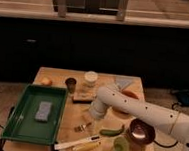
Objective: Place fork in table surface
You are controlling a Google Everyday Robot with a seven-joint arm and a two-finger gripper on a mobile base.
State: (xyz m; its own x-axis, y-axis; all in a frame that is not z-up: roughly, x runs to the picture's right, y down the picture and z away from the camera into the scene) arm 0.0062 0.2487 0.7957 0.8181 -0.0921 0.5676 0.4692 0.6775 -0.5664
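The desk is a light wooden top in a dim room, with a dark cabinet wall behind it and a pale counter above that. The white arm reaches in from the right, and its tool hangs low over the middle of the desk; I cannot tell how its fingers stand. The fork lies on the wood just below the tool, its long axis slanting from upper right to lower left. A pepper lies to the tool's lower right, and a tray sits well to its left. Bare wood shows between tray and fork; a white-and-black utensil lies near the front edge.
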